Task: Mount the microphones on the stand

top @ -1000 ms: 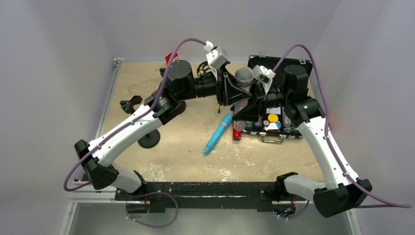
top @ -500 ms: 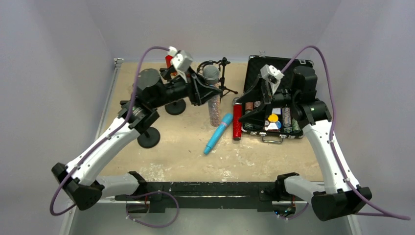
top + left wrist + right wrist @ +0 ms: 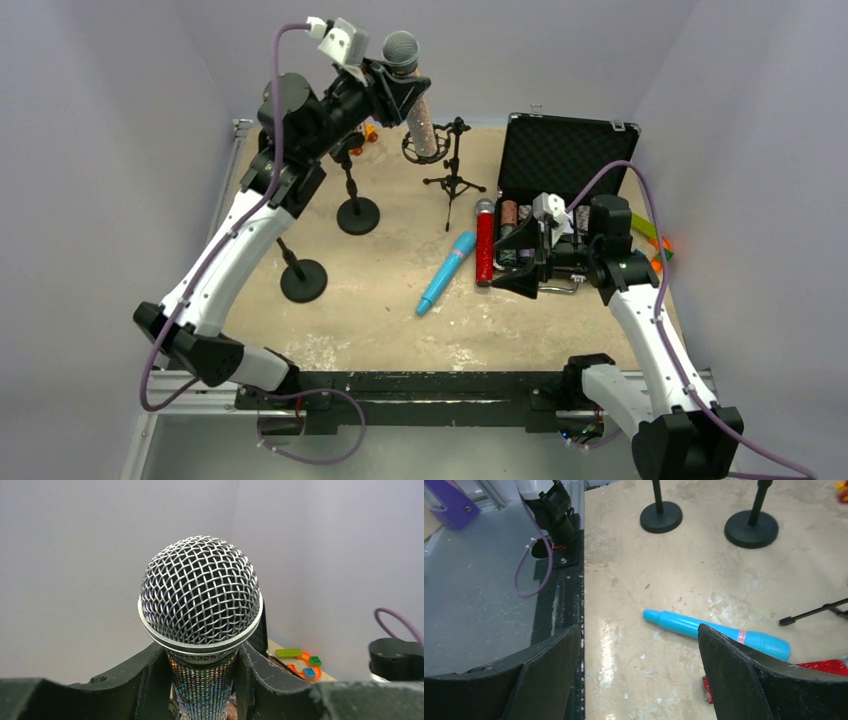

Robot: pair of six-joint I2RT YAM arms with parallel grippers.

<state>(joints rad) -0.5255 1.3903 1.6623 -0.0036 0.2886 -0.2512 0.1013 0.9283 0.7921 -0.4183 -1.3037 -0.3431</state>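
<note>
Left gripper clamps the silver-glitter microphone, head up, at upper centre-left; tripod stand just below it — a carry, I judge; next, seat it there squarely; right gripper gapes wide by the blue microphone, centre frame.

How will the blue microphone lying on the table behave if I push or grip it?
The blue microphone is round and tapered, lying flat, so a sideways push would probably roll it in a curve. Its smooth, plastic-looking body may slip in the right tool. It looks rigid and probably light.
</note>
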